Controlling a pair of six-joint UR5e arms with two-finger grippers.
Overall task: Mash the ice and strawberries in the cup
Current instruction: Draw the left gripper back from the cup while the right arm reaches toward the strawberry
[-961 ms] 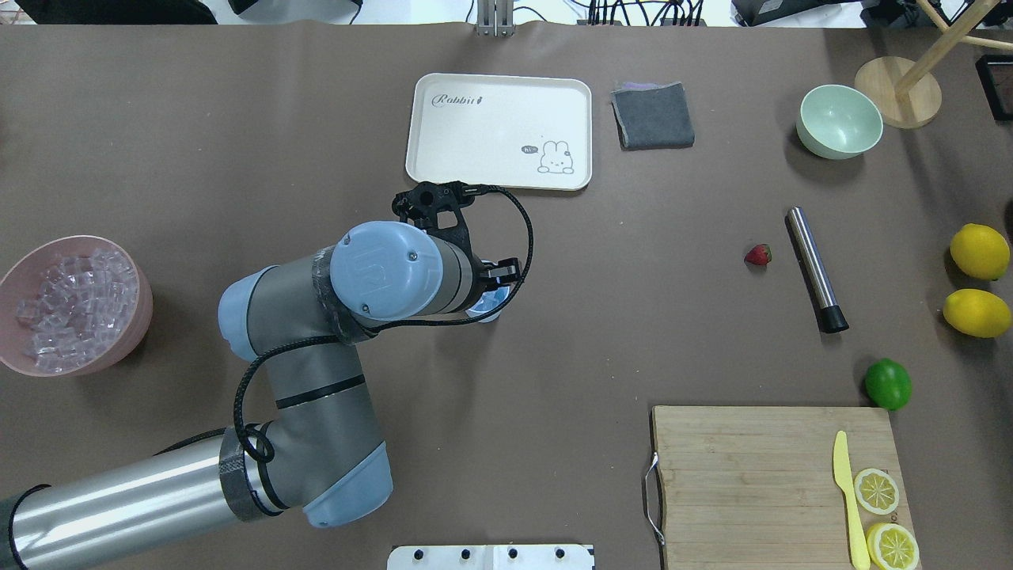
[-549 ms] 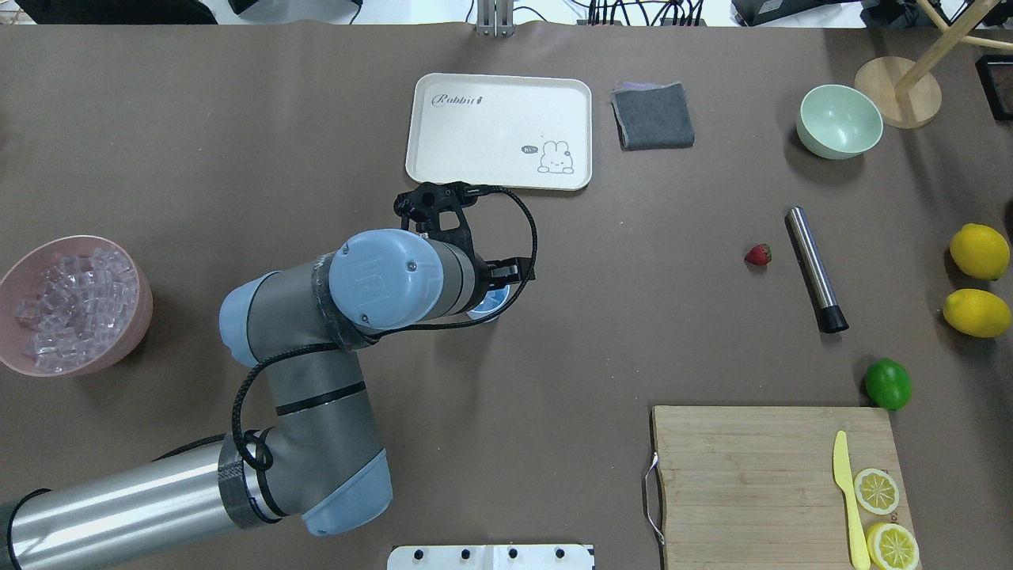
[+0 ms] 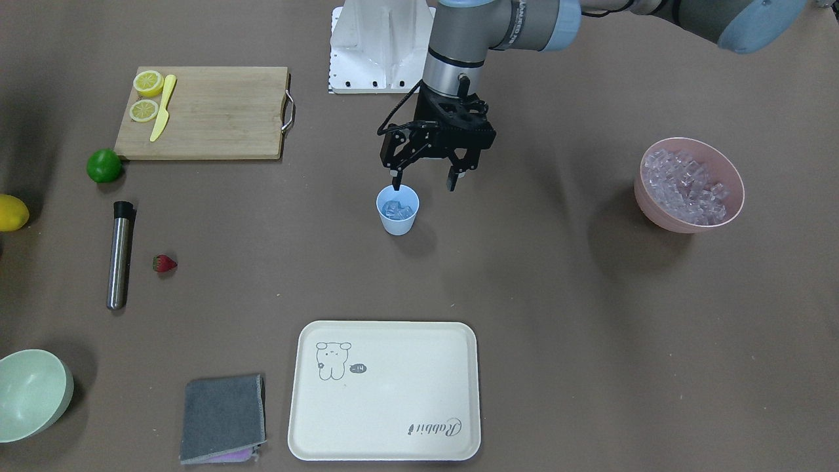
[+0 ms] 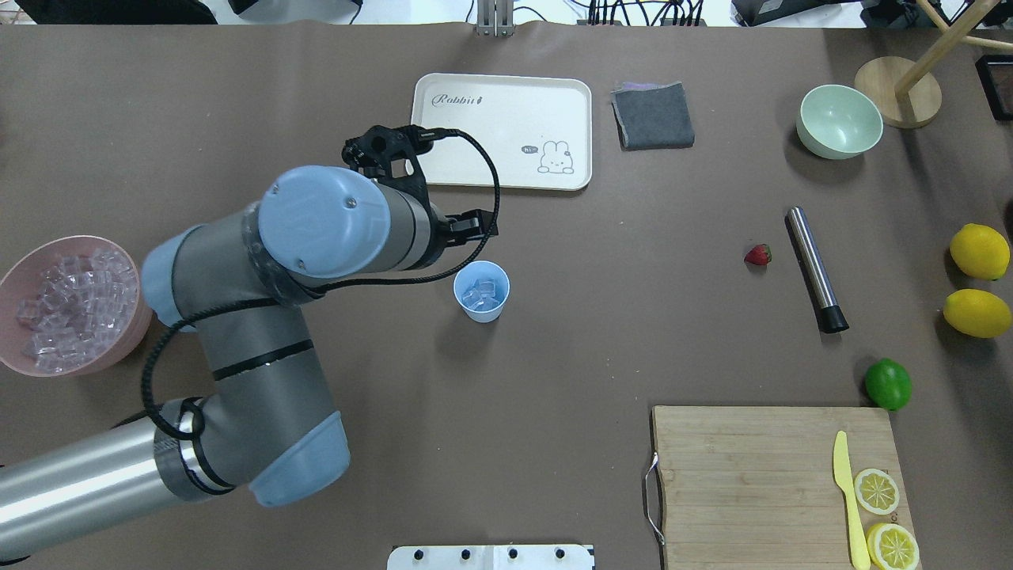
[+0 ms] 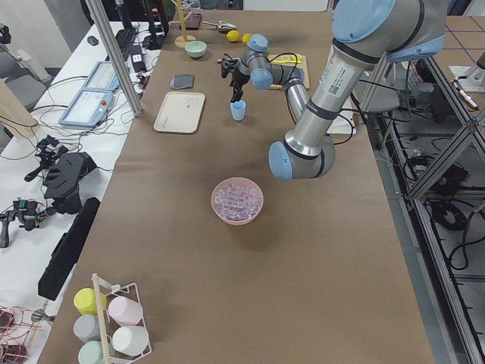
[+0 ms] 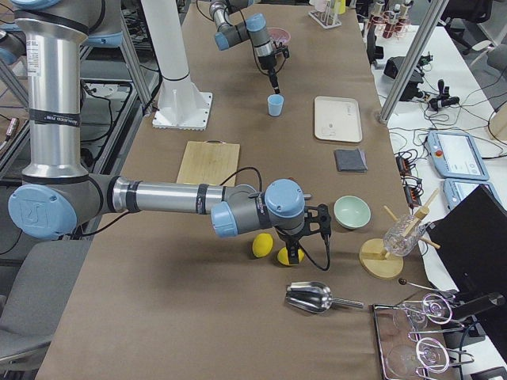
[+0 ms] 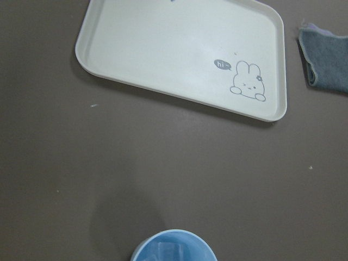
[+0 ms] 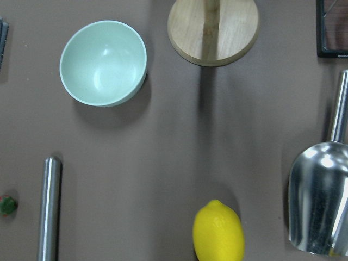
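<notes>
The light blue cup (image 4: 460, 290) stands mid-table with a few clear ice cubes (image 4: 483, 296) inside it; the front view shows the cup (image 3: 397, 225) and its ice (image 3: 397, 210) too. My left gripper (image 3: 424, 182) hangs open and empty just above the cup's rim, offset toward the pink bowl. Only the cup's rim (image 7: 173, 246) enters the left wrist view. More ice (image 4: 70, 301) fills the pink bowl (image 4: 9, 360). The strawberry (image 4: 757, 255) lies alone on the table far to the right. My right gripper (image 6: 294, 255) hovers over the lemons; it is open.
A steel muddler (image 4: 815, 269) lies beside the strawberry. The cream tray (image 4: 498, 131), grey cloth (image 4: 653, 116) and pale green bowl (image 4: 839, 121) sit at the back. A lime (image 4: 887, 384), two lemons (image 4: 979, 252) and a cutting board (image 4: 744, 475) with knife are right.
My left arm has swung left and back off the cup, which was hidden under the wrist. The cup now shows fully, with ice in it.
</notes>
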